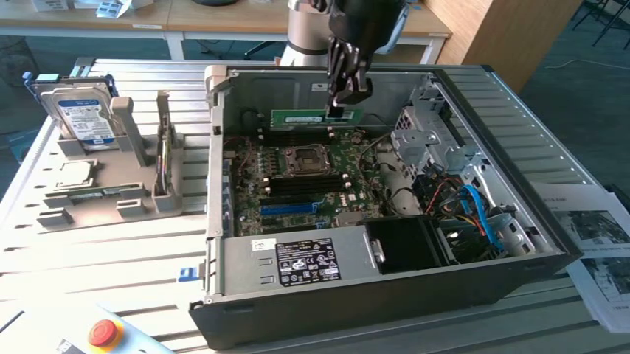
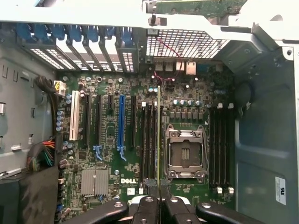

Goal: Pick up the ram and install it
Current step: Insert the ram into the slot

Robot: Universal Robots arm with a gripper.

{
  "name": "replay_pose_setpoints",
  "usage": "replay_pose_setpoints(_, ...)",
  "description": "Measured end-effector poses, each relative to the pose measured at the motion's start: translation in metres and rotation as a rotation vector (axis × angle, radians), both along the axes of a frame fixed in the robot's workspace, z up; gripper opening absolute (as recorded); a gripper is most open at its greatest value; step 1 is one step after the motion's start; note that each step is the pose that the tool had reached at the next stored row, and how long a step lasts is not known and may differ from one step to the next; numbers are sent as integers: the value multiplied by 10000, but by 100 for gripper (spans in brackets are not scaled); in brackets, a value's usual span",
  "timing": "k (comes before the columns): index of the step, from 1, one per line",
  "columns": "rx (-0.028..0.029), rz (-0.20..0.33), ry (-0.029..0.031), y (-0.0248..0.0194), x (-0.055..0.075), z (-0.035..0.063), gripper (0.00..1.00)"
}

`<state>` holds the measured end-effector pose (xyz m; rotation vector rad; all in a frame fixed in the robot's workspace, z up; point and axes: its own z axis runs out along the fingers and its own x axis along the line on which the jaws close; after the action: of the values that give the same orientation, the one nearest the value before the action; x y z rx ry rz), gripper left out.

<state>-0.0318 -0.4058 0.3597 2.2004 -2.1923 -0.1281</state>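
Black tool (image 1: 338, 110): closed on the ram's top edge, inside the open case (image 1: 212, 184). In the wrist view the tool (image 2: 159, 205) pinches the thin stick between its fingertips.
Ram (image 1: 310, 116): hangs over the far bank of slots (image 1: 305, 134) and looks clear of them. I cannot tell for certain whether it touches them.
Risk, grip: the tool holds the ram towards the exterior view's right end. A downward press could tip the free end, so that one end seats first and jams.
Risk, line-up: in the wrist view the ram (image 2: 159, 140) appears edge-on, close beside the slots (image 2: 149, 140) and the socket (image 2: 184, 156). A small sideways offset would land it on a slot wall or between slots.
Risk, key: the notch cannot be made out. If the ram is reversed, pressing it could damage the contacts or the board (image 2: 93, 140).
Risk, slip: the hold is narrow and on a thin edge, so the ram could twist in it under load.
Long axis: level, running between the exterior view's left and right, parallel to the slots.
Facing: the ram stands on edge with the contact edge down and the flat face towards the exterior camera.
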Motion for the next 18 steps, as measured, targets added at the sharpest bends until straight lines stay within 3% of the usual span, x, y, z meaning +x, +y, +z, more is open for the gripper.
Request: replay_pose_setpoints(18, 0, -1, 0, -1, 0, -320, 12)
